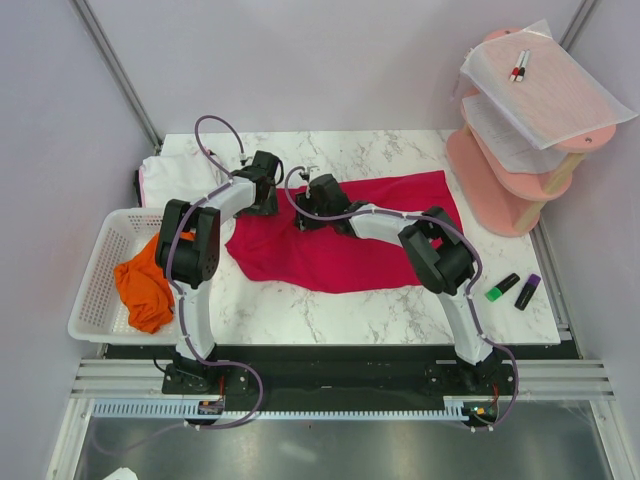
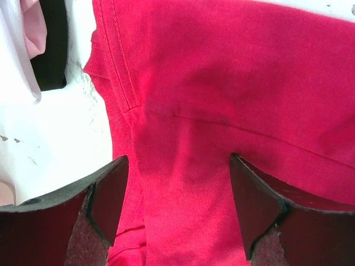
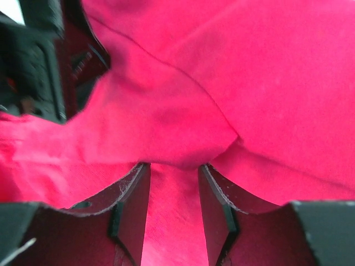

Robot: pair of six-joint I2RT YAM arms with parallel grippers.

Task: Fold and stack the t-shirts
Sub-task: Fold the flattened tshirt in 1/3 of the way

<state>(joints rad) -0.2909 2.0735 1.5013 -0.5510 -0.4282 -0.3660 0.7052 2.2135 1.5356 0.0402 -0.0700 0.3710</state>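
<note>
Crimson t-shirt (image 1: 365, 235) lies spread on the marble surface (image 1: 330, 310), rumpled along its far-left edge; not yet folded, by the look of it. White t-shirt (image 1: 168, 172) sits crumpled at the far-left corner; orange t-shirt (image 1: 145, 285) is heaped in the white mesh basket (image 1: 98, 262).

Left gripper (image 2: 178, 158): released, jaws wide, straddling the crimson cloth just below a stitched seam; nothing pinched. Right gripper (image 3: 173, 166): jaws about half closed, with a raised ridge of crimson cloth at the fingertips and cloth filling the gap; cannot tell whether it is clamped or merely lying there. Both grippers work the same far-left edge, close together; the left one shows dark in the corner of the right wrist view.

Risks, as judged:
- left jaws closing on the top layer only, or on the thick seam, so the cloth slips on lifting;
- right hold too loose on a bunched ridge, so one side drops and the fold comes out skewed;
- the two grippers knocking each other, being so near;
- rumples carried into the fold if the edge is not flattened first;
- cloth dragged toward the white t-shirt nearby.
</note>
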